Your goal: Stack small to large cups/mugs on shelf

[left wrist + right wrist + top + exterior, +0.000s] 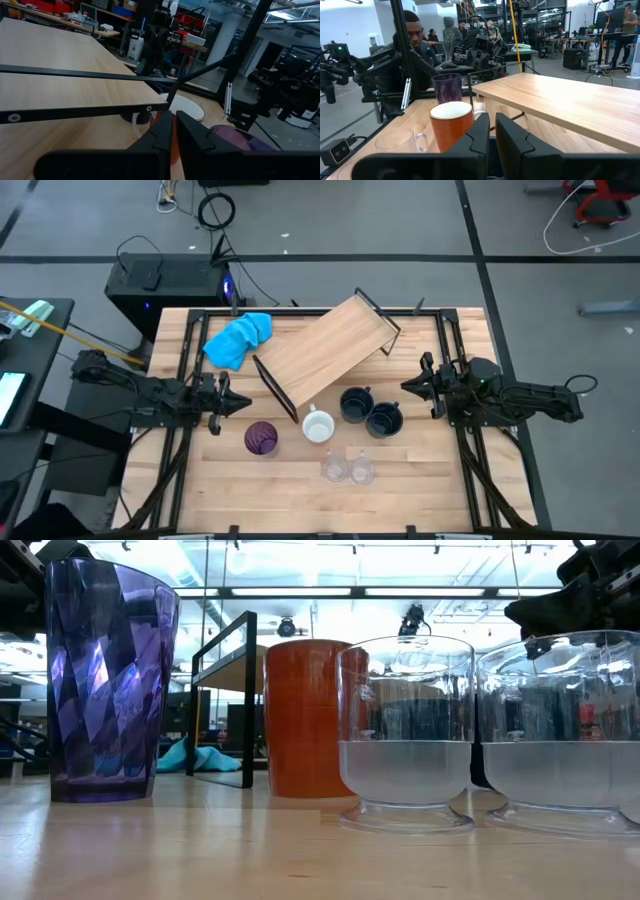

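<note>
Both arms are just hanging out at the sides of the desk [200, 480] right now. The left tool [243, 404] is sitting at the left edge with its fingers [162, 132] clenched together, pointing in toward the middle, just beside the tumbler [261, 438]. The right tool [408, 386] is doing the same thing on the right edge, fingers [479, 131] pressed close, aimed at the mugs and holding nothing.

The shelf [330, 348] is lying at an angle across the back middle of the desk, black wire frame sticking out at both ends. Nothing is sitting on top of it.

All the cups are bunching up in front of the shelf. The purple tumbler is standing upright front-left. The white mug [318, 426] is just right of it, near the shelf's front corner; in the right wrist view it's looking orange on the outside. The two navy mugs [370, 412] are sitting touching each other to the right of that. The two glasses [347, 469] are standing side by side nearest the front edge, apart from the mugs.

A blue cloth [238, 338] is lying crumpled at the back left, beside the shelf.

A person [412, 35] is sitting beyond the desk in the right wrist view.
</note>
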### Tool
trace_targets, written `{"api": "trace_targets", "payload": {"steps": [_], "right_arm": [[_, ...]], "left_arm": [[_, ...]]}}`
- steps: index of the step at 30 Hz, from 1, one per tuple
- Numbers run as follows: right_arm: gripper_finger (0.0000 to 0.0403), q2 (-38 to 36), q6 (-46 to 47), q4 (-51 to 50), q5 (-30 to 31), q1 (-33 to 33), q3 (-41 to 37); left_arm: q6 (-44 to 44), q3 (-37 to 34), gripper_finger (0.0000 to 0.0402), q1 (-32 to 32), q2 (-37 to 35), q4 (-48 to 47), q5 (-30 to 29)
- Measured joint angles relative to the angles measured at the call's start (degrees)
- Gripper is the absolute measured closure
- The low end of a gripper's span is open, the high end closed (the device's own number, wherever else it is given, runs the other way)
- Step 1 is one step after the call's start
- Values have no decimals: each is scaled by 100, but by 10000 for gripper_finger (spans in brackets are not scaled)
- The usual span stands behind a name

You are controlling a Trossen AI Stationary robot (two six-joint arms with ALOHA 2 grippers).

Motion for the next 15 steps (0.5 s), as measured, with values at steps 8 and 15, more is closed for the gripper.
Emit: {"api": "trace_targets", "payload": {"steps": [8, 15], "right_arm": [[364, 2, -1, 0, 1, 1, 0], [364, -1, 0, -2, 2, 1, 0]], "left_arm": [[-2, 2, 375, 0, 0, 1, 0], [-2, 0, 366, 0, 0, 0, 0]]}}
